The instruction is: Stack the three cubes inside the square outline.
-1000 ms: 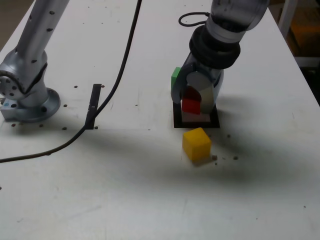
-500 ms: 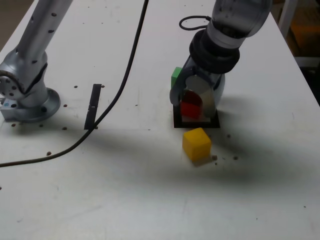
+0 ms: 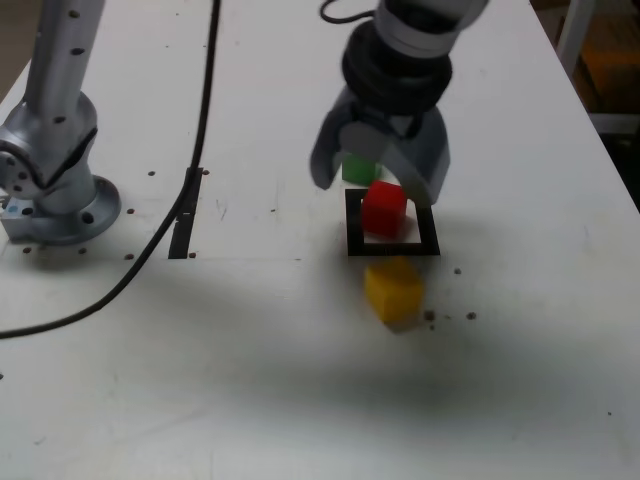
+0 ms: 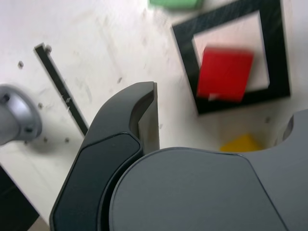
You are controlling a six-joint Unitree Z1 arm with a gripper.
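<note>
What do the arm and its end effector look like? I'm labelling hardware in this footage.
The end effector has two broad, curved grey fingers below a black ribbed collar. Above that sits a silver-grey cylindrical arm link. The base is silver metal with small screw holes. A black cable trails across the white table. No markings are readable.

— How was the light where I worked?

— Even and fairly bright on the white table [image 3: 520, 400]. My arm threw a broad, soft shadow across its middle, dimming the yellow cube [image 3: 393, 290].

— Were my pictures sharp?

— The exterior view was slightly soft. In my wrist view the red cube [image 4: 224, 74] smeared with motion blur, and my own gripper [image 4: 211, 139] loomed dark.
</note>
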